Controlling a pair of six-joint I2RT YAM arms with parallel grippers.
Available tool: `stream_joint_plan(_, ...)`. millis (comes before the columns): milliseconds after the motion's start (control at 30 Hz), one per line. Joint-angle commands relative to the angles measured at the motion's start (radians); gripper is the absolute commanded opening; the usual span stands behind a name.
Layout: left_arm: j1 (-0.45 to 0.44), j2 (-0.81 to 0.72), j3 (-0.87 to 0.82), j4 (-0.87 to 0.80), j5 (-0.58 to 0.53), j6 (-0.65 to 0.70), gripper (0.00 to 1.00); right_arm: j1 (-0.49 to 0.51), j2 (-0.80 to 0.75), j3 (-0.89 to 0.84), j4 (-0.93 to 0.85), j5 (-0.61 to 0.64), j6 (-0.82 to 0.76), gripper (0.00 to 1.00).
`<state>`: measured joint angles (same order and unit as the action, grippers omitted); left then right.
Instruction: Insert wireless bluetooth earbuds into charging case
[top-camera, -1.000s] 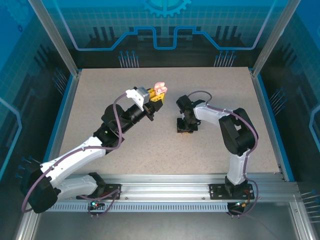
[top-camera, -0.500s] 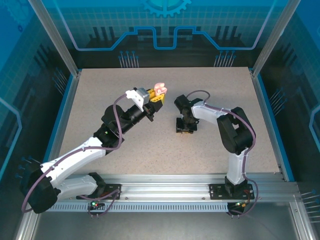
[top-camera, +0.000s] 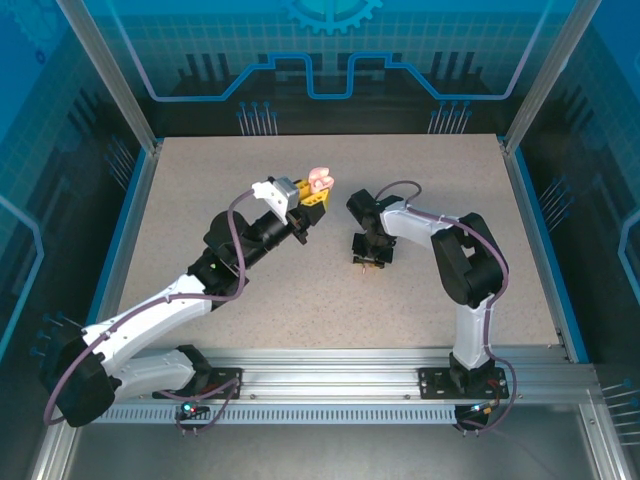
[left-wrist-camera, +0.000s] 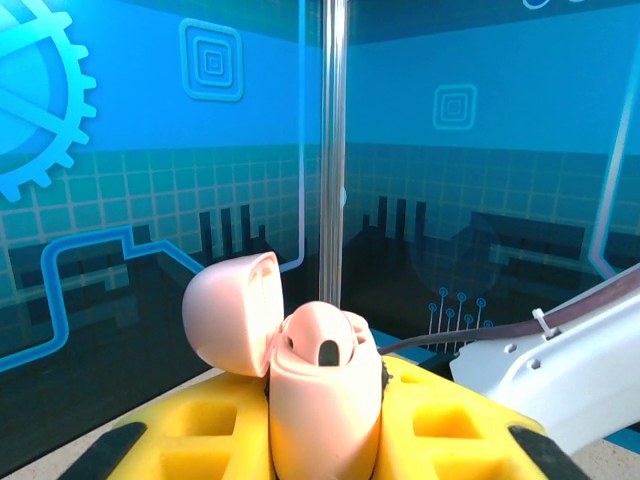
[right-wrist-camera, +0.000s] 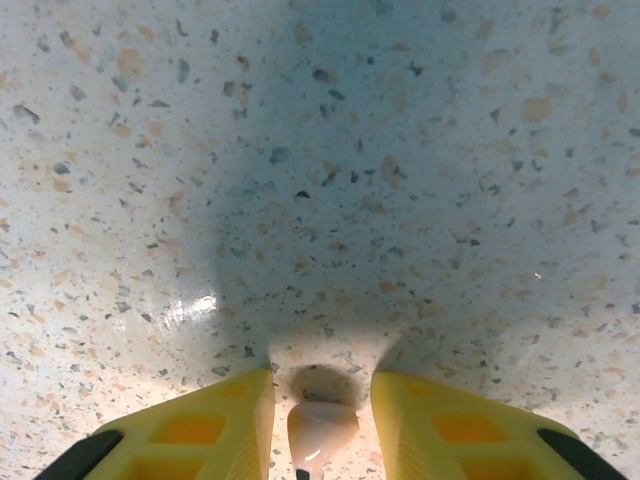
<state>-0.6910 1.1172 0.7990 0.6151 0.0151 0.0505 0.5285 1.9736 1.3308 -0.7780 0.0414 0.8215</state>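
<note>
Left gripper (top-camera: 314, 191) raised above mid-table, fingers clamped tight on the base of a pink case (left-wrist-camera: 325, 410). The case stands upright, its lid (left-wrist-camera: 232, 315) flipped back to the left, and 1 earbud with a dark spot sits in its top. White link of the right arm (left-wrist-camera: 570, 360) crosses the lower right corner of the left wrist view, near the case but apart from it. Right gripper (right-wrist-camera: 320, 388) points straight down at the table (right-wrist-camera: 420, 150), just right of the case in the overhead view. Its fingers are part-way open, astride 1 pale pink earbud (right-wrist-camera: 322, 428), with a thin gap on each side. From overhead that earbud shows as a small pale speck. Table is pale speckled stone-look, glare patch left of the fingers, gripper shadow over the middle. Blue printed panels (top-camera: 330, 60) wall 3 sides; a metal post (left-wrist-camera: 331, 150) stands behind the case; an aluminium rail (top-camera: 330, 385) carries both arm bases.
</note>
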Motion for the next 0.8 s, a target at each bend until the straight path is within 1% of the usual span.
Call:
stream_joint_plan(0, -0.007, -0.022, -0.005, 0.050, -0.017, -0.007, 0.00, 0.012, 0.039, -0.031, -0.103, -0.007, 0.038, 0.32)
stream_joint_plan(367, -0.007, -0.019, -0.005, 0.057, -0.017, -0.015, 0.00, 0.033, 0.047, -0.027, -0.107, -0.011, 0.037, 0.28)
stream_joint_plan(567, -0.008, -0.014, 0.000, 0.054, -0.015, -0.017, 0.00, 0.040, 0.040, -0.032, -0.101, -0.015, 0.035, 0.22)
stream_joint_plan(767, -0.007, -0.005, 0.006, 0.055, -0.014, -0.019, 0.00, 0.041, -0.016, -0.044, -0.072, -0.016, 0.035, 0.17)
